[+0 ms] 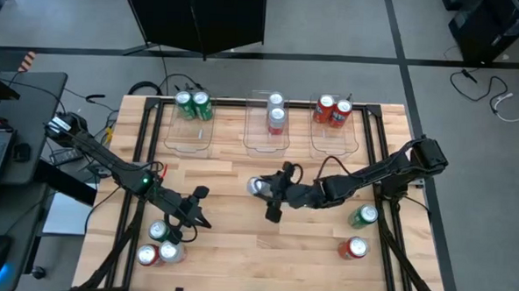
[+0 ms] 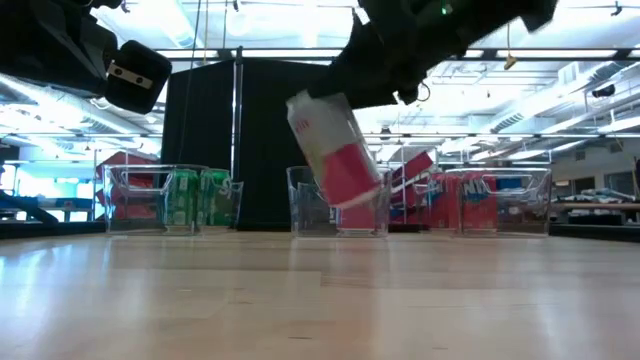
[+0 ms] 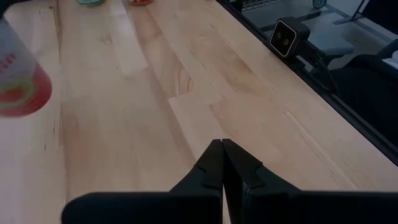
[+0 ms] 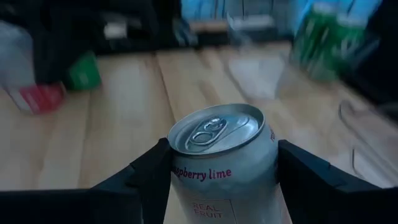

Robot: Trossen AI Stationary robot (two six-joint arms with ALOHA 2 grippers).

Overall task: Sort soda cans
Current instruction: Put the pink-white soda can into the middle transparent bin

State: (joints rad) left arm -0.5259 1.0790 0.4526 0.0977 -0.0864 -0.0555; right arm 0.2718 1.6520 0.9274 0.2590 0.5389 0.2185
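Right gripper [image 1: 259, 188] sits near the middle of the high view, clamped on a silver-white can [image 1: 256, 187], one finger on each side of it. In the low view that can [image 2: 335, 150] hangs tilted, well clear of the tabletop [image 2: 320, 300], in front of the middle bin [image 2: 300, 205]. The right wrist view looks straight onto its silver top [image 4: 214, 129]. Left gripper [image 1: 197, 208] is down in the lower left of the high view with its fingers [image 3: 214, 163] pressed together, holding nothing, near a cluster of three cans [image 1: 160, 244] at the lower left edge. Along the top of the high view sit three clear bins: two green cans [image 1: 194, 104] in the left bin, two silver-white cans [image 1: 276, 113] in the middle bin, two red cans [image 1: 332, 110] in the right bin. A green can [image 1: 363, 217] and a red can [image 1: 354, 248] lie loose at the lower right.
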